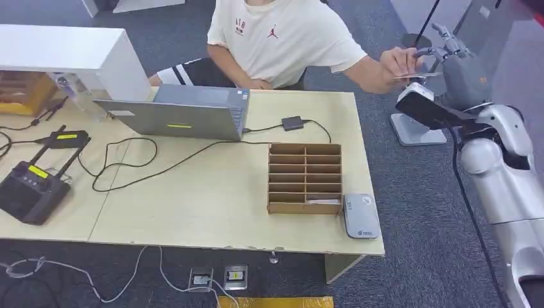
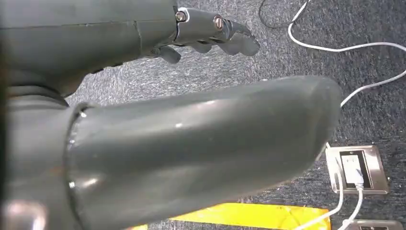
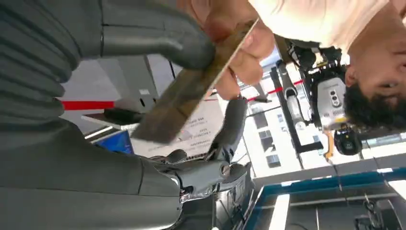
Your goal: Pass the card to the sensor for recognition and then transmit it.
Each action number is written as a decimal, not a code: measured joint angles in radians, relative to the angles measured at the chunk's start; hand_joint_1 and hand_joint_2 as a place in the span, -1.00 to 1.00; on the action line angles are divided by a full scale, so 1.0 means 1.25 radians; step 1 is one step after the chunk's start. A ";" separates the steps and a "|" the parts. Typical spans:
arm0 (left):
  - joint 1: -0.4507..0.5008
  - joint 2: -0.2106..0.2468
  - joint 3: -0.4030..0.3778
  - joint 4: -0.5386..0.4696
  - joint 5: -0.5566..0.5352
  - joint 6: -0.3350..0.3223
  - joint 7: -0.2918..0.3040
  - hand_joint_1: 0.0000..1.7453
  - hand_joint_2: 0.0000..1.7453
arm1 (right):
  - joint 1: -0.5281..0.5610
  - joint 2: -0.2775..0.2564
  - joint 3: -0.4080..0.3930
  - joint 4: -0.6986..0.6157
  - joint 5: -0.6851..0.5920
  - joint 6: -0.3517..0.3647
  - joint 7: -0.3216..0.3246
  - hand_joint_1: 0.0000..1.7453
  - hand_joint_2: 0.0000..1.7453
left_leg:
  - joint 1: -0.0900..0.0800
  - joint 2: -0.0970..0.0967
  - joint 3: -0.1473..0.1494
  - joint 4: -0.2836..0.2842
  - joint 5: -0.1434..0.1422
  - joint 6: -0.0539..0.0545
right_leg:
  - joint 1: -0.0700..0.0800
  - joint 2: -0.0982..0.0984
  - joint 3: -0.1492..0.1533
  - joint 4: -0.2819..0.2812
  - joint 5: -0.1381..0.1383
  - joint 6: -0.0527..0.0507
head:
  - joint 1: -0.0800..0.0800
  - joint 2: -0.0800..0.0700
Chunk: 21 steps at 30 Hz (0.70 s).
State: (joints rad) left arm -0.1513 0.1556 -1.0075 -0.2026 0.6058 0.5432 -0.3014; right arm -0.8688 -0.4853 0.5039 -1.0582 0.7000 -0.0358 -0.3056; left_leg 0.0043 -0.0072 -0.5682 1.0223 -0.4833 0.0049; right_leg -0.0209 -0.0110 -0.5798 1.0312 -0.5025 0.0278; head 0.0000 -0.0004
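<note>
Card held by person's hand between right hand's thumb and fingers, beyond table's edge; left hand fingers apart.

Pale wooden table standing on dark grey carpet. White cabinet at the table's far left corner. Floor sockets set in the carpet just below the table's near edge, white cables trailing beside them, a yellow strip next to the sockets. Grey stand base on the carpet off the table's right side. Even, bright lighting across the table top.
</note>
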 joint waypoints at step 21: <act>0.005 -0.011 0.000 0.000 0.010 0.013 0.059 -1.00 -1.00 | 0.008 -0.013 0.030 0.006 -0.034 0.028 -0.002 1.00 1.00 | 0.000 0.000 0.000 0.000 0.000 0.000 | 0.000 0.000 0.000 0.000 0.000 0.000 | 0.000 0.000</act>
State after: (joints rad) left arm -0.1455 0.1415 -1.0079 -0.2026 0.6188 0.5592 -0.2274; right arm -0.8592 -0.5013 0.5417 -1.0506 0.6580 -0.0004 -0.3078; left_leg 0.0043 -0.0071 -0.5682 1.0223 -0.4833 0.0049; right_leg -0.0209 -0.0109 -0.5800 1.0310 -0.5025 0.0278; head 0.0000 -0.0004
